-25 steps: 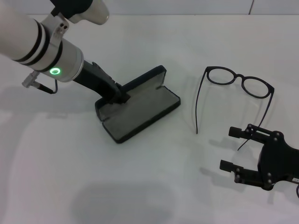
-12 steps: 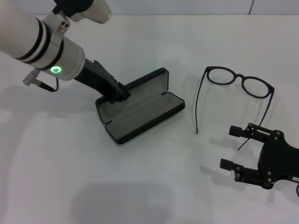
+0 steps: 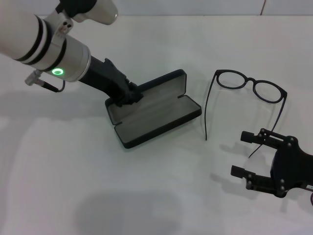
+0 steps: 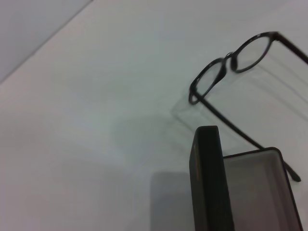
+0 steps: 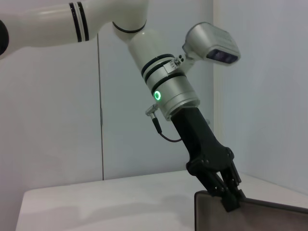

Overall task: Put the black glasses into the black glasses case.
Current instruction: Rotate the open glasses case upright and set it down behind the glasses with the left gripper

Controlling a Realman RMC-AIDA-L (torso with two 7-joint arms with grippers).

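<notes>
The left pincer gripped the open black glasses case by the lid's edge, positioning it. The right pincer hovered open, empty; reaching the black glasses seemed next.

left pincer on black glasses case lid

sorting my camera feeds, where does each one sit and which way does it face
Head view: high on the robot, looking down at the table; shows left pincer on the open black glasses case, right pincer near the black glasses.
Left wrist view: low by the case lid, facing the glasses; no own fingers visible.
Right wrist view: low, facing the left arm.
All three show the case.
</notes>
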